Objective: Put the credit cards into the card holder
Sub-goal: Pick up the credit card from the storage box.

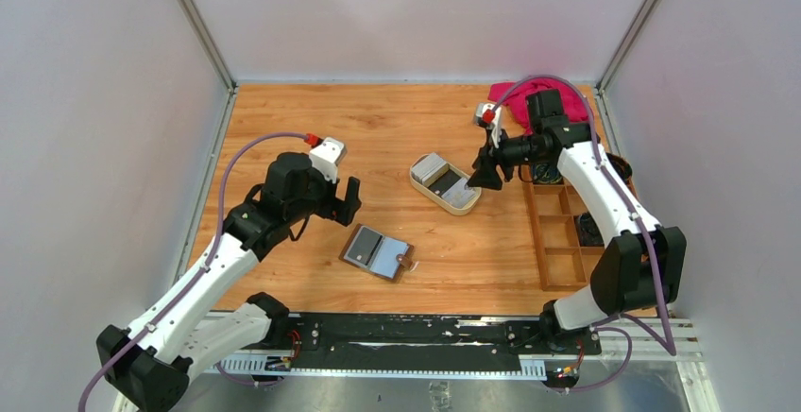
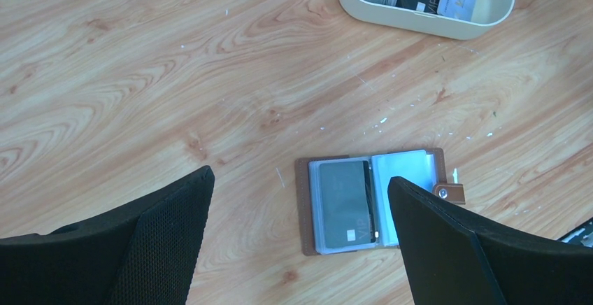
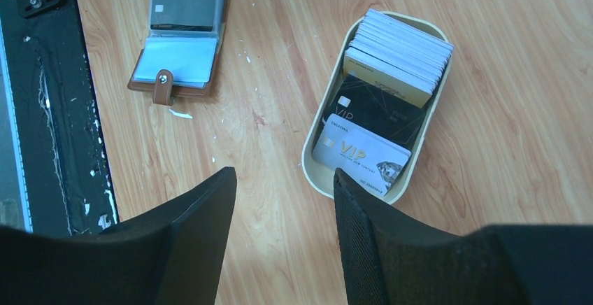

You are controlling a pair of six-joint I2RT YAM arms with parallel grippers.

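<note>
Right wrist: right gripper (image 3: 283, 173) apart, empty, over the credit cards (image 3: 391, 102); fetching step, pinch one next; left gripper (image 2: 301, 178) gapes near card holder (image 3: 183, 36).

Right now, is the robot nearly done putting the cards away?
One dark grey card sits in the open brown leather card holder. The left gripper and right gripper are open and empty, the right near the cream oval tray. Its stack of cards is left, so barely started.
</note>
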